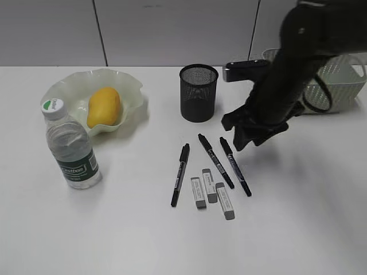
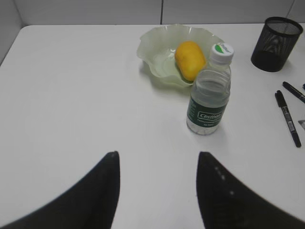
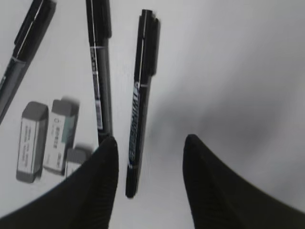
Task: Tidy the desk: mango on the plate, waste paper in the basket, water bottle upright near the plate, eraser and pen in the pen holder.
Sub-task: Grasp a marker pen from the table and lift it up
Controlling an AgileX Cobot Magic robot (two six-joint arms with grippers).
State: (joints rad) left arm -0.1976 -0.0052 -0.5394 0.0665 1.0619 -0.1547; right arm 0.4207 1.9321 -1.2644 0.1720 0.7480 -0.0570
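The mango [image 1: 104, 107] lies in the wavy pale-green plate [image 1: 129, 85]; both show in the left wrist view, mango [image 2: 189, 59] and plate [image 2: 152, 47]. The water bottle [image 1: 70, 146] stands upright next to the plate, also in the left wrist view [image 2: 208, 90]. The black mesh pen holder [image 1: 198, 93] stands at centre. Three black pens [image 1: 234, 166] and three erasers [image 1: 211, 185] lie in front of it. My right gripper [image 1: 245, 135] is open above the right pen [image 3: 140, 95], nothing between its fingers [image 3: 150, 145]. My left gripper [image 2: 157, 160] is open and empty. The waste paper is not visible.
The sage-green basket [image 1: 339, 86] stands at the back right, partly behind my right arm. The other two pens [image 3: 97, 71] and the erasers [image 3: 47, 136] lie left of the right gripper in its wrist view.
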